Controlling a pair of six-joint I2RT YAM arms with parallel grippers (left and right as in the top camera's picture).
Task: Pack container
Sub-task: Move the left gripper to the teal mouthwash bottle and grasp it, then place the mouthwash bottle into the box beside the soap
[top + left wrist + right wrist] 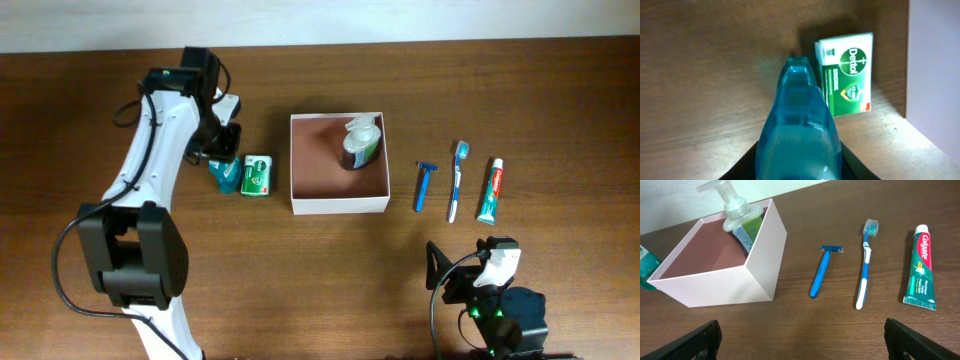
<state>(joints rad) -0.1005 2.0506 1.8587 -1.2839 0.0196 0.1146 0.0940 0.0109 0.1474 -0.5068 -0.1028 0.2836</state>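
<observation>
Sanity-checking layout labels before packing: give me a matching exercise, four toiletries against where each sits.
Things:
1 pump bottle
2 Dettol soap box
3 razor
4 toothpaste

Places:
A between container and toothbrush
B inside the container
C past the toothbrush, end of the row
D between teal bottle and container

Pairs: 1-B, 2-D, 3-A, 4-C.
</observation>
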